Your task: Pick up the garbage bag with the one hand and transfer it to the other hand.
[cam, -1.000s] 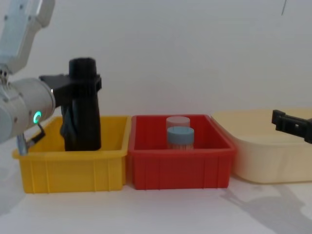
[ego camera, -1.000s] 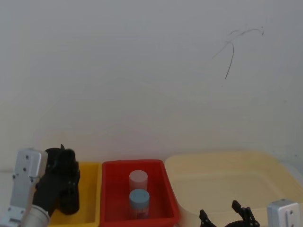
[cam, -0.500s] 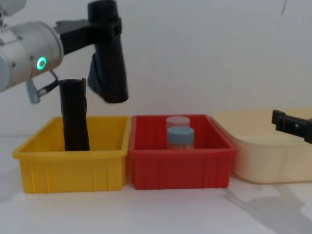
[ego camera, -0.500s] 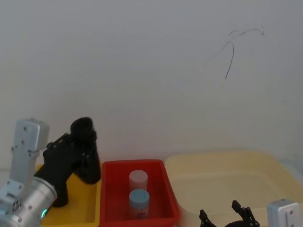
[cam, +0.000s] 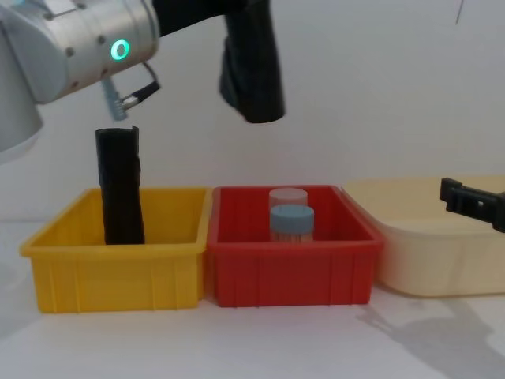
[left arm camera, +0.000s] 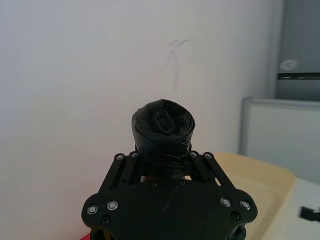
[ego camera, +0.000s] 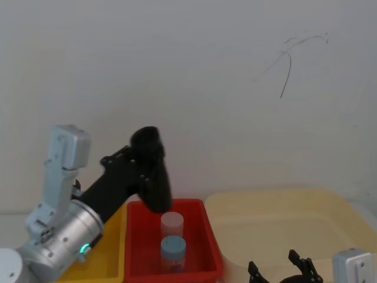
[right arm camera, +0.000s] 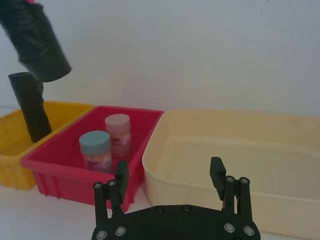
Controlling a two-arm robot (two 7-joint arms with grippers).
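Your garbage bag [cam: 252, 71] is up in the air, a black roll close to upright with a slight tilt, its lower end hanging over the left side of the red bin [cam: 292, 276] and well clear of it. The left gripper [left arm camera: 162, 162] is pinching it near the top, fingers pressed against both sides of the roll, and the rolled-up end pokes out past them in the left wrist view. The left arm reaches in from the left above the yellow bin [cam: 110, 276]. In that bin you have a second black roll [cam: 120, 185] standing upright near its left side and sticking well above the rim. In the red bin two jars stand near the middle, the blue-capped jar [cam: 292, 223] in front and a pink-capped jar [cam: 288, 196] just behind it, close together; you cannot tell if they touch. On the tabletop [cam: 252, 347] the yellow bin is toward the left edge, the red bin is right beside it in the middle, and a cream tub [cam: 426, 253] is just beside the red bin toward the right edge. Your right gripper [right arm camera: 169, 175] hangs low at the right, by the tub's near side, fingers spread with nothing between them, well apart from the bag.
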